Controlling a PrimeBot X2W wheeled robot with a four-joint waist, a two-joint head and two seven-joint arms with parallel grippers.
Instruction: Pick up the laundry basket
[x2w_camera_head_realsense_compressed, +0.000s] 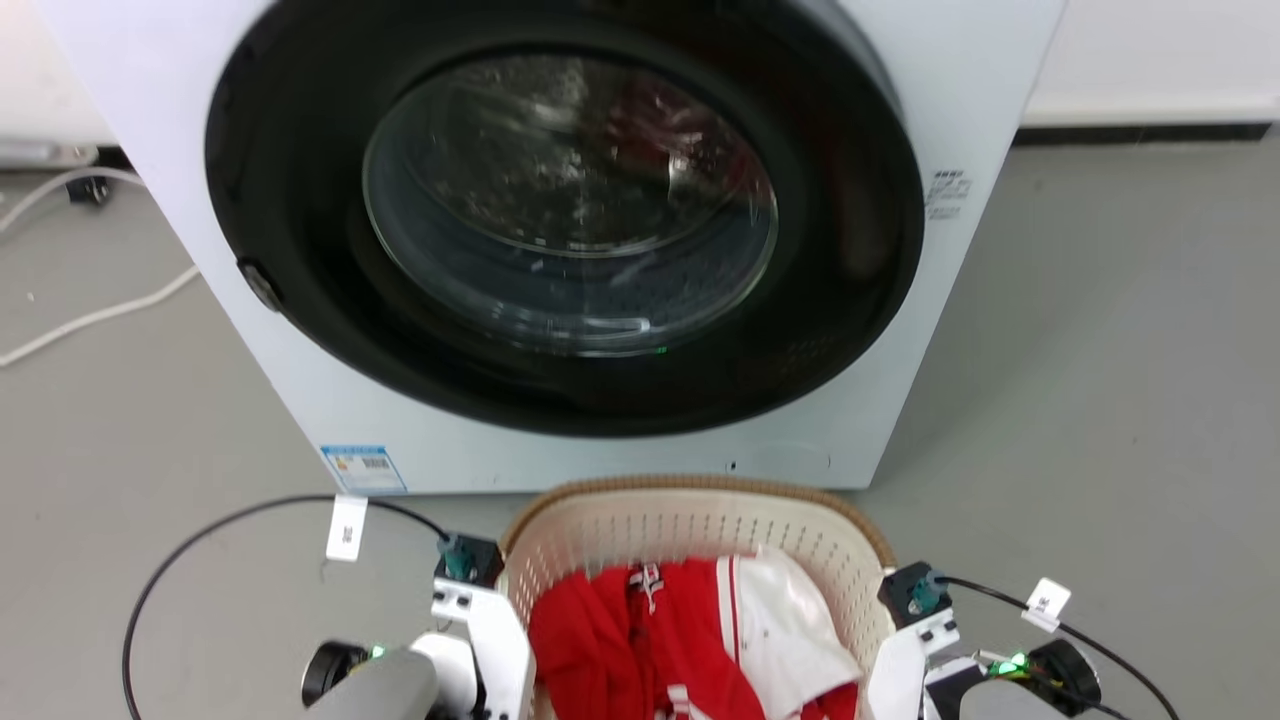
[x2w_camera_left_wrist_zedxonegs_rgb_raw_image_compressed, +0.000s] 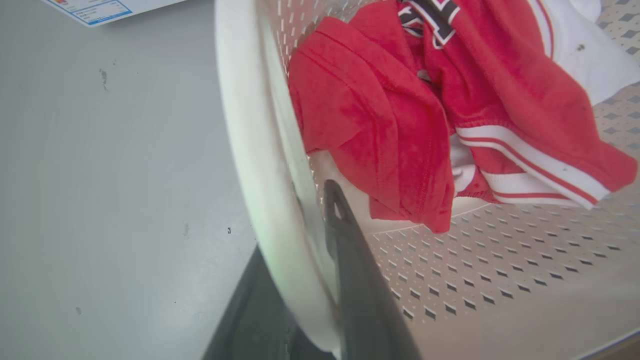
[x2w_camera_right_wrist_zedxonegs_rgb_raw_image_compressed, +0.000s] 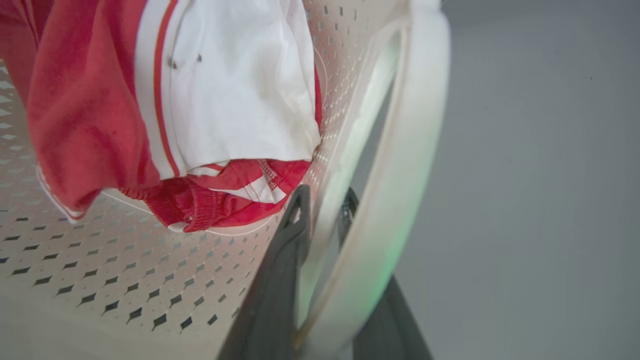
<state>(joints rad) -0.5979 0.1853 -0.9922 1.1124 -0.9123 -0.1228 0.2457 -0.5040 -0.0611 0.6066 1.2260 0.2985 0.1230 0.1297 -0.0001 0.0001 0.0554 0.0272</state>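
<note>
Left fingers (x2w_camera_left_wrist_zedxonegs_rgb_raw_image_compressed: 350, 260), right fingers (x2w_camera_right_wrist_zedxonegs_rgb_raw_image_compressed: 285, 260) astride laundry basket (x2w_camera_head_realsense_compressed: 690, 525) walls

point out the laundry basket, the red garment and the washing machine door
laundry basket (x2w_camera_head_realsense_compressed: 700, 530): head view, perforated back wall under the rim
red garment (x2w_camera_left_wrist_zedxonegs_rgb_raw_image_compressed: 370, 130): left wrist view, folded red fabric
washing machine door (x2w_camera_head_realsense_compressed: 570, 200): head view, middle of the glass

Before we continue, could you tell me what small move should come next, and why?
Probably raise both arms together, evenly: the left gripper and right gripper each clamp a side of the cream-white perforated plastic laundry basket, with red and white clothes loose inside.
</note>
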